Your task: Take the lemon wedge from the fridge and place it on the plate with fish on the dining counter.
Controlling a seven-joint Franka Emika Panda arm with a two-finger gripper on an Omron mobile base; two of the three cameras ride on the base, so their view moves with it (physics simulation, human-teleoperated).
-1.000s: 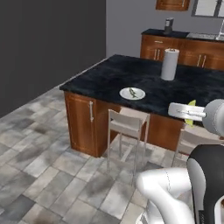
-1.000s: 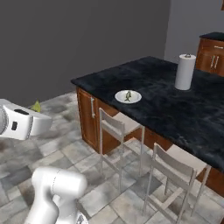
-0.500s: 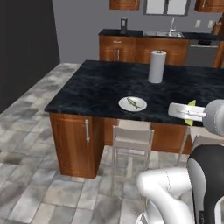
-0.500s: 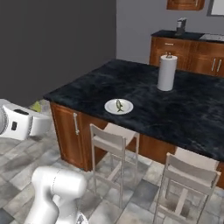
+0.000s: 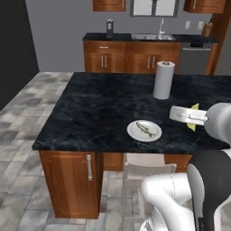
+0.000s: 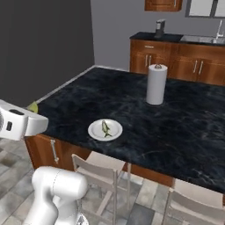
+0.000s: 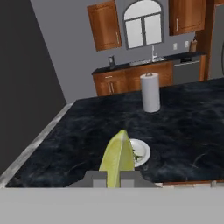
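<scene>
My gripper is shut on the yellow-green lemon wedge, which stands upright between the two fingertips. The hand hangs in front of the dining counter, short of its near edge, with the wedge poking out past the gripper. From the other side the lemon wedge shows just above the gripper. A small white plate near the counter's front edge carries the slim greenish fish. In the hand view the plate sits just beyond the wedge and is partly covered by it. Only an edge of the fridge is in view, at the far right of the hand view.
A white paper towel roll stands upright on the island behind the plate. Light wooden stools are tucked under the front edge, one right below the plate. A wall counter with a sink runs along the back.
The base has driven and turned, so the whole scene shifted: the island now lies square ahead and closer. The gripper stays shut on the wedge in the same pose.
</scene>
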